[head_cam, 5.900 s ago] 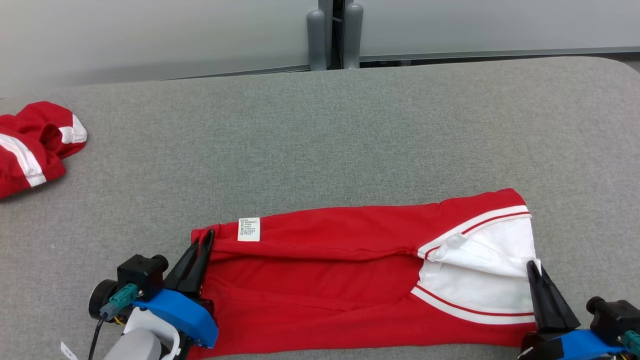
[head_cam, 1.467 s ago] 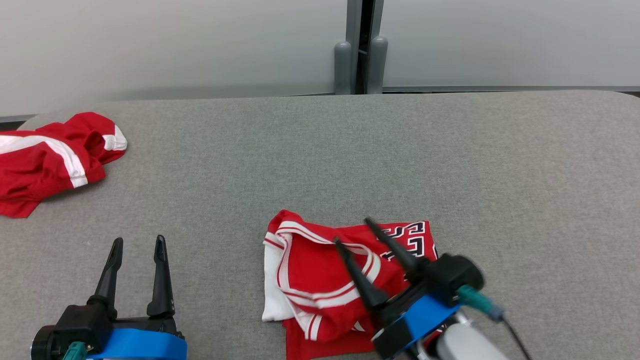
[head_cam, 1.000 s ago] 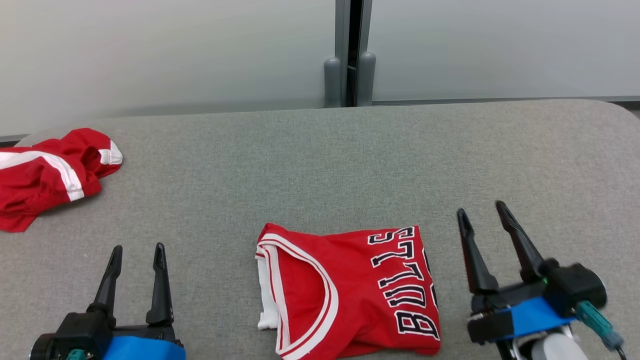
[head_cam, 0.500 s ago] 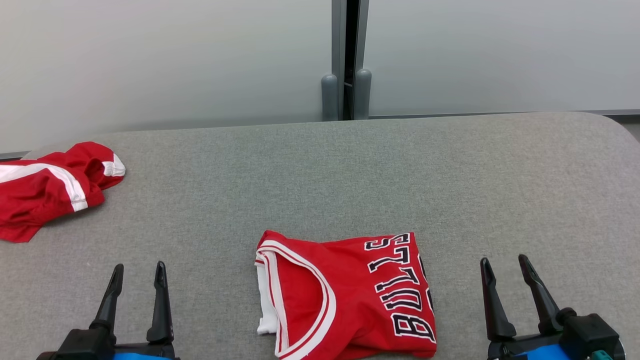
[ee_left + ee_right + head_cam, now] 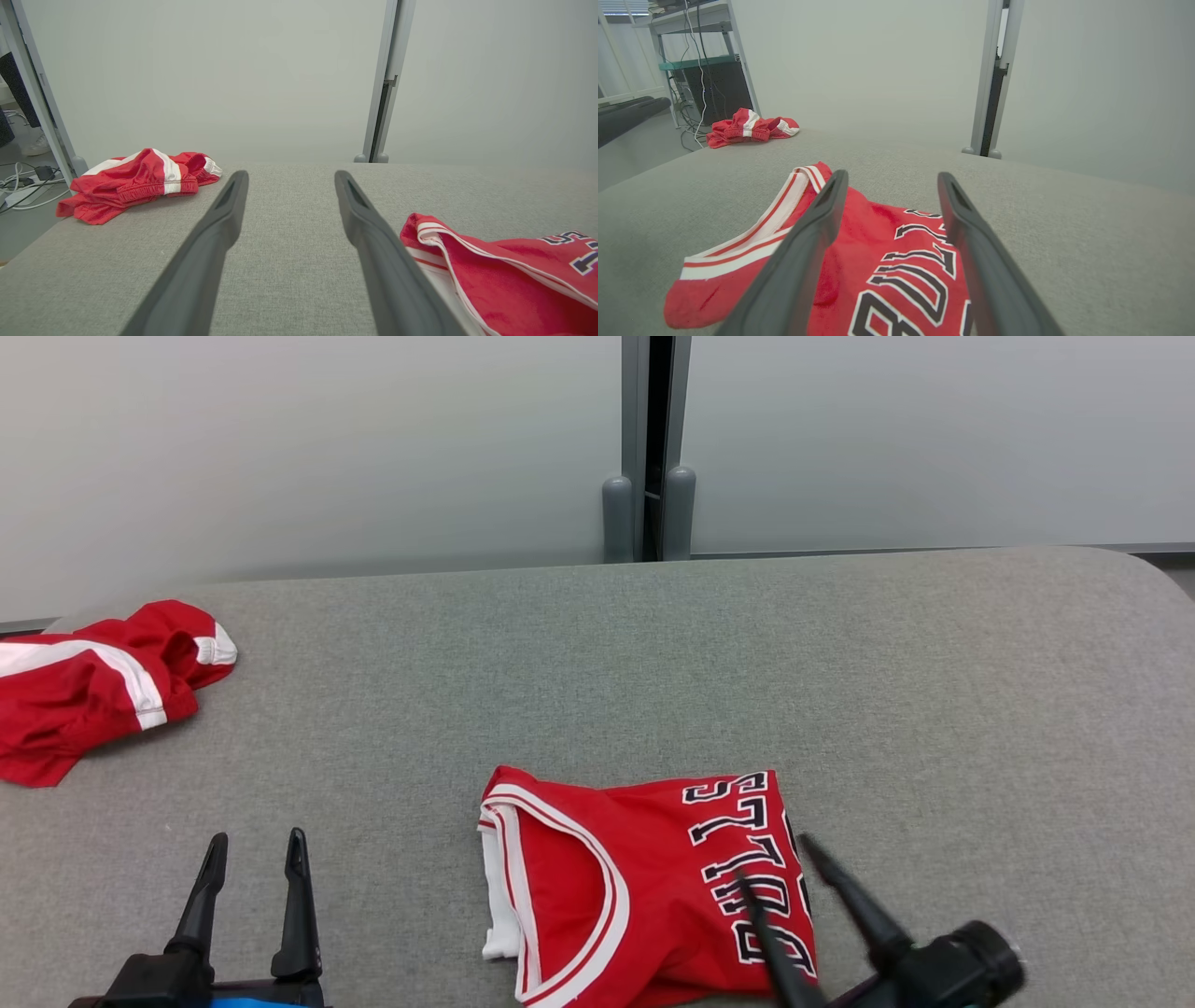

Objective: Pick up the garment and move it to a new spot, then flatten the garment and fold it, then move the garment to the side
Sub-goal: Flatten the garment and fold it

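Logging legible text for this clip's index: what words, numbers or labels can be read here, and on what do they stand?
"BULLS": black, white-edged letters on the folded red jersey, running sideways in the head view; the right gripper crosses the letters nearest the robot.
Black marks beside the word, at the jersey's folded edge: cut off, unreadable.
Crumpled red and white garment: no text visible.

two red garments [image 5: 644, 896] [image 5: 93, 681], two end effectors [image 5: 258, 838] [image 5: 773, 859]
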Robot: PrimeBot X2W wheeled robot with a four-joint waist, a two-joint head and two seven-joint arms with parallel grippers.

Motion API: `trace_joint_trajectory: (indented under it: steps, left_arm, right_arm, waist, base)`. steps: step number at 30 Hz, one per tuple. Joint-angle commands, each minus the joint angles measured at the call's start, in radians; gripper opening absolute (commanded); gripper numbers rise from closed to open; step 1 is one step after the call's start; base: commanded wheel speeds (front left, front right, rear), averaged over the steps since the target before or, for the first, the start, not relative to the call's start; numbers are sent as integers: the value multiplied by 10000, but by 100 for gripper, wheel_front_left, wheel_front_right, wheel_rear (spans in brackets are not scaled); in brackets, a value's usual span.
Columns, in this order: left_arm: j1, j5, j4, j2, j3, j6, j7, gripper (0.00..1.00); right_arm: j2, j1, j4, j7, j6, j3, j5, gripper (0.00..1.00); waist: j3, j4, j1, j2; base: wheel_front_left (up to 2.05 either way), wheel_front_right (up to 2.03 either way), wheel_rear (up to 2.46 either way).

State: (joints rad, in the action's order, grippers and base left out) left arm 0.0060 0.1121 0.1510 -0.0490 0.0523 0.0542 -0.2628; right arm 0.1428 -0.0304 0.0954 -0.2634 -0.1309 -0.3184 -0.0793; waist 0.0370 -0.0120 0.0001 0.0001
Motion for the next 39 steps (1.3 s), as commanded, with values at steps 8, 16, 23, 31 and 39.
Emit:
trace_joint_trajectory:
  steps: [8,16,23,31,39]
  left_arm:
    - [-140,14,-17,-34,-57,-35,-23,100]
    - [-197,73,-28,-34,-89,-93,-25,100]
    - [-359,137,-11,-34,-185,-127,-25,100]
    - [-428,176,-50,-34,-203,-199,-25,100]
    - [-467,161,-28,-34,-231,-200,-25,100]
  right_arm:
    - [821,815,491,-11,4,-2777,-228,100]
    - [1080,1943,1263,205,4,-4718,-332,100]
    - [972,3017,2088,658,4,-5969,-126,100]
    - [692,4011,3112,1088,4,-6958,823,100]
    - [470,4750,4049,1791,5,-7459,1534,0]
  waist:
    - [131,249,-1,-1]
    - [318,492,-1,-1]
    - [504,671,-1,-1]
    - [631,732,-1,-1]
    - [661,755,-1,-1]
  base:
    - [0,0,0]
    - [0,0,0]
    - [0,0,0]
    - [0,0,0]
    - [0,0,0]
